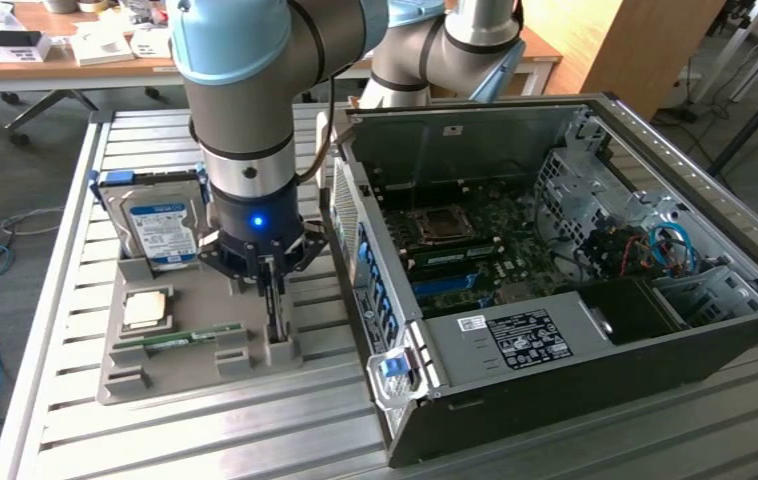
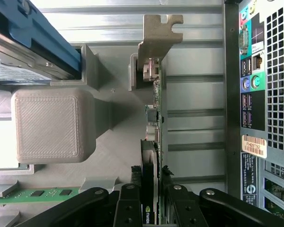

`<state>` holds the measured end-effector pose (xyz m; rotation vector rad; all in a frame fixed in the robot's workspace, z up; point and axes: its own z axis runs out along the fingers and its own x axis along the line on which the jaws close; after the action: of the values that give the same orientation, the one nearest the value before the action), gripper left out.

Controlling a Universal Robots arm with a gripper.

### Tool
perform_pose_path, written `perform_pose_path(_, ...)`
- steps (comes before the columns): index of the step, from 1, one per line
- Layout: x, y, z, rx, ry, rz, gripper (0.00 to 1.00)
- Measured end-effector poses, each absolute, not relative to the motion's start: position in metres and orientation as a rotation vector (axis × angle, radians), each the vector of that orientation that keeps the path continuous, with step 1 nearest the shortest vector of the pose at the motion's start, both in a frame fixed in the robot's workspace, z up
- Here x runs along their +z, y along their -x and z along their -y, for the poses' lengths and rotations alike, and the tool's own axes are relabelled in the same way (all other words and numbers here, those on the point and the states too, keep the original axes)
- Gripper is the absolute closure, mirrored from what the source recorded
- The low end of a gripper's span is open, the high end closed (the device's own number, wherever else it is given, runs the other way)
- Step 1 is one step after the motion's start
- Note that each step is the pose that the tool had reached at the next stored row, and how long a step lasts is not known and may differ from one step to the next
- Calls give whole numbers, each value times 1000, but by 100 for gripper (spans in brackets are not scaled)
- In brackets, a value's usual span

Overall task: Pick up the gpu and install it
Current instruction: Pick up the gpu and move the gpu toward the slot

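- Slatted metal table (image 1: 59, 330); grey holder tray (image 1: 126, 382) at exterior view's left, open PC case (image 1: 699, 180) at its right
- Tray also carries hard drive (image 1: 159, 225) and RAM stick (image 1: 179, 338), both apart from tool
- The gpu (image 2: 154, 142) stands on edge in tray slot, not yet lifted; bracket (image 2: 157, 35) at the end twd the hard drive
- Gripper (image 2: 151, 208) directly above card, vertical approach; jaws appear closed on its two faces, away from bracket end
- Key relation: card's long axis runs parallel to case rear panel (image 2: 270, 94); case lies just beside, to exterior view's right of card
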<state>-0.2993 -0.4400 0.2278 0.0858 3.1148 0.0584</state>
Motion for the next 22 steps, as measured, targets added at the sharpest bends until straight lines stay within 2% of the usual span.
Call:
perform_pose_path(13, 231, 299, 440, 59, -64, -3116, 73)
perform_pose_path(22, 255, 299, 440, 59, -64, -3116, 73)
